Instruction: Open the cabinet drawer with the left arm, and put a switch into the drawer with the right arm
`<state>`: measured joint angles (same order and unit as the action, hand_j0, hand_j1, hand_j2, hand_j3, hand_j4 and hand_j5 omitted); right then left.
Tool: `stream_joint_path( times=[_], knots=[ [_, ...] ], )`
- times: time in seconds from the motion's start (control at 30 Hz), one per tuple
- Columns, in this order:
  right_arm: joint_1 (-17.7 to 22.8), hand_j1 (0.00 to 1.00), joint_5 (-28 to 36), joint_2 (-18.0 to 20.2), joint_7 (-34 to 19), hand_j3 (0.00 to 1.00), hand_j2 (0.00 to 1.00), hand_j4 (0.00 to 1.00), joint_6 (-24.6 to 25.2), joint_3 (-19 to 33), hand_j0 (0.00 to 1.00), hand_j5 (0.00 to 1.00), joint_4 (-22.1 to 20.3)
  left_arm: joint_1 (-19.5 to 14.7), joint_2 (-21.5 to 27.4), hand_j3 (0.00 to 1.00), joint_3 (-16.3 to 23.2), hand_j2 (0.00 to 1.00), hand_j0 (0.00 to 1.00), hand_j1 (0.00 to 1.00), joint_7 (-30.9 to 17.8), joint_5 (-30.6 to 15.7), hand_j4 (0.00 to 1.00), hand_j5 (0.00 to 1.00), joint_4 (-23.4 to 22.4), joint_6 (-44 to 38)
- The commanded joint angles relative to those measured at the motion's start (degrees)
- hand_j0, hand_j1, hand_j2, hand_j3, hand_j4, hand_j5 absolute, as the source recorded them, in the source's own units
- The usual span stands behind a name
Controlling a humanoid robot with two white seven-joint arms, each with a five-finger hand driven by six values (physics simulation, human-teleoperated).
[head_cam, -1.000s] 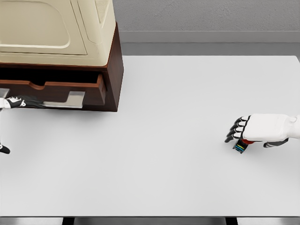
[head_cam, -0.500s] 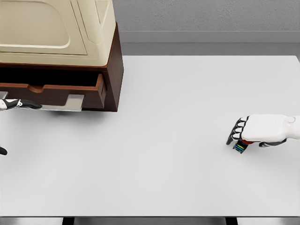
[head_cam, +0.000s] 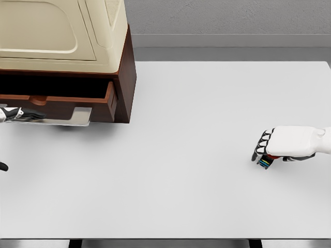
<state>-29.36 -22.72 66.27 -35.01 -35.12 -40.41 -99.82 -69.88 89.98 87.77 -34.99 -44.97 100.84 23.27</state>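
Observation:
A brown cabinet (head_cam: 124, 77) with a cream top stands at the table's back left. Its drawer (head_cam: 67, 101) is pulled partly out, with a dark gap above the drawer front. A silver handle (head_cam: 72, 117) runs along the drawer's lower edge. My left hand (head_cam: 18, 113) comes in at the left picture edge, its fingers hooked on that handle; most of the hand is out of frame. The switch (head_cam: 266, 163), a small dark block with coloured stripes, lies at the right of the table. My right hand (head_cam: 266, 150) sits on top of it, fingers curled down around it.
The white table (head_cam: 181, 129) stretches between the cabinet and the switch. Its front edge runs along the bottom of the picture, and a grey wall stands behind it.
The drawer has slid further out with my left hand on its handle. My right hand's fingers have curled tighter over the switch.

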Motion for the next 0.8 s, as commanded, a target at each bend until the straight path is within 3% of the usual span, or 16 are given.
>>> stream_joint_path(
  times=[0.0, 0.5, 0.77],
  knots=[
    [0.0, 0.76, 0.2, 0.0, 0.0, 0.76, 0.76, 0.76, 0.1, 0.0, 0.76, 0.76, 0.0, 0.0, 0.2, 1.0, 0.0, 1.0, 1.0, 1.0, 0.0, -0.6, 1.0, 1.0, 0.1, -0.1],
    [0.2, 0.76, 0.0, 0.0, 0.0, 0.76, 0.76, 0.76, 0.1, -0.1, 0.76, 0.76, 0.1, 0.0, 2.4, 1.0, 0.6, 1.0, 1.0, 1.0, 0.0, -1.1, 1.0, 1.0, 0.1, 2.5],
    [0.2, 0.76, -0.5, 0.0, 0.0, 0.76, 0.76, 0.76, 0.1, 0.0, 0.76, 0.76, 0.1, -0.3, 3.2, 1.0, 0.6, 1.0, 1.0, 1.0, 0.0, -5.6, 1.0, 1.0, 0.1, 6.4]
  ],
)
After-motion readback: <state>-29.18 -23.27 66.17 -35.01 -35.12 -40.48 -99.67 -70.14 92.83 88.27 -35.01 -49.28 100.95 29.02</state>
